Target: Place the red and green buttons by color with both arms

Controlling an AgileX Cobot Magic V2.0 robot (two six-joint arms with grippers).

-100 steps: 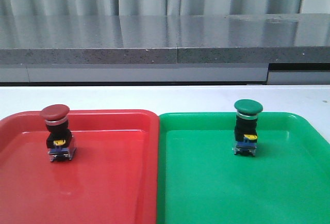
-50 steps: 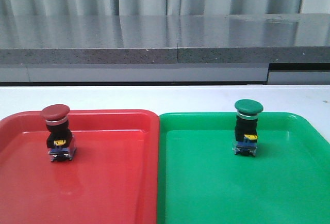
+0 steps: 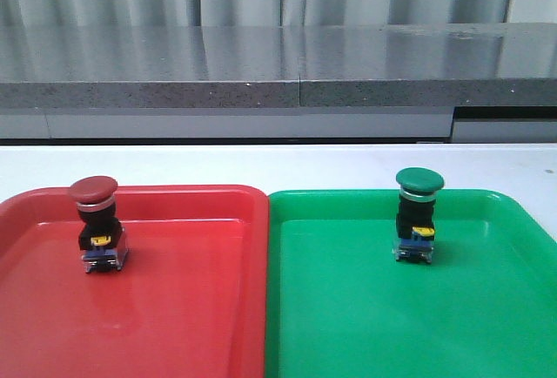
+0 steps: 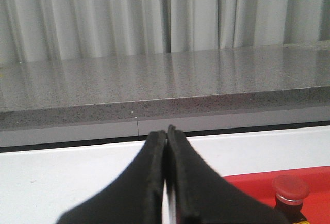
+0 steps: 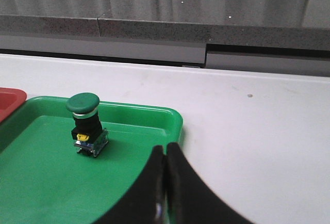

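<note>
1. Front view: the red button [image 3: 97, 224] is seen standing upright in the red tray [image 3: 191, 308], and the green button [image 3: 417, 213] upright in the green tray [image 3: 487, 308]; the two trays lie side by side on the white table [image 3: 278, 165], their near edges touching or nearly so.
2. Neither arm is seen in the front view. In the left wrist view the left pincer [image 4: 166, 136] is shown with its fingers pressed together and nothing between them, the red button's cap [image 4: 291, 189] lying off to one side.
3. In the right wrist view the right pincer [image 5: 166, 152] is likewise closed on nothing, well apart from the green button [image 5: 85, 123].
4. By colour, the sorting is judged to be done: each button rests in the tray of its own colour.
5. The buttons are judged to be light, stiff and hard. The domed caps look smooth and would likely slip, and the wide head over a narrow base suggests that they tip easily.
6. Should a hold be needed, the black body under the silver ring is judged the best place, its flat sides being taken from above.
</note>
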